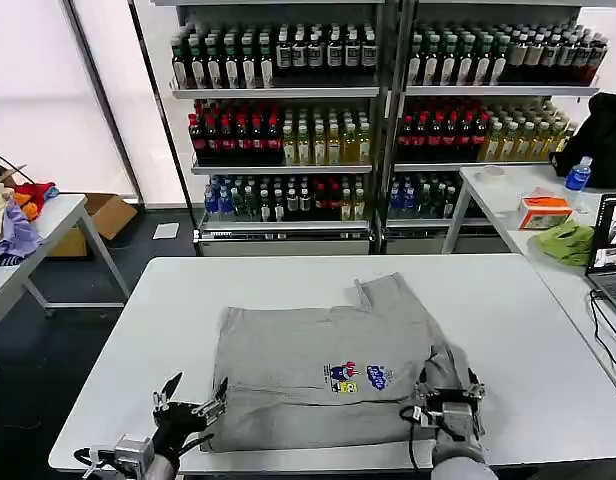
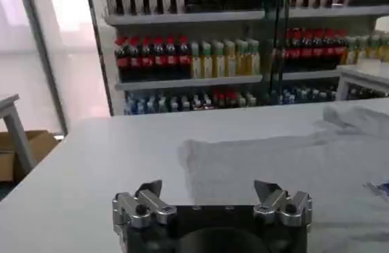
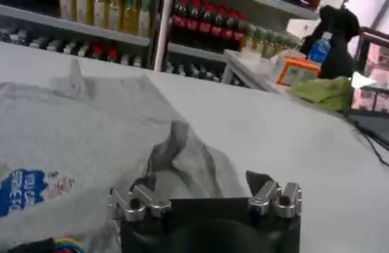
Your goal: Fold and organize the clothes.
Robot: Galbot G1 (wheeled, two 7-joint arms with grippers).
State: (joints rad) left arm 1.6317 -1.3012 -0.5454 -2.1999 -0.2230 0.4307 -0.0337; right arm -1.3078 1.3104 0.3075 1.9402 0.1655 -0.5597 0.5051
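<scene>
A light grey shirt [image 1: 318, 365] lies spread on the white table [image 1: 508, 330], near the front edge and a little toward the robot's side of the middle. It is folded into a rough rectangle whose long axis runs left to right across the table, with a narrower flap of cloth reaching away from the robot toward the drink shelves [image 1: 288, 120]. The small multicoloured print [image 1: 356, 377] faces up, sitting right of the shirt's centre and about midway between its far and near edges. The right end of the shirt is bunched into dark folds, while the left end lies flat with a fairly straight edge. The left gripper [image 1: 191, 403] is at the shirt's near left corner, its fingers spread apart and holding nothing; in the left wrist view its two fingertips [image 2: 152, 190] stand wide apart, the left one against bare table and the right one against the shirt [image 2: 297, 165]. The right gripper [image 1: 446, 396] is at the near right corner, above the bunched cloth, also spread open and empty; in the right wrist view its fingertips [image 3: 262, 184] frame a raised ridge of fabric [image 3: 174, 148], and the print [image 3: 23, 192] shows off to one side. A second table [image 1: 548, 215] to the right carries a green cloth [image 1: 565, 241] and an orange box [image 1: 544, 211].
</scene>
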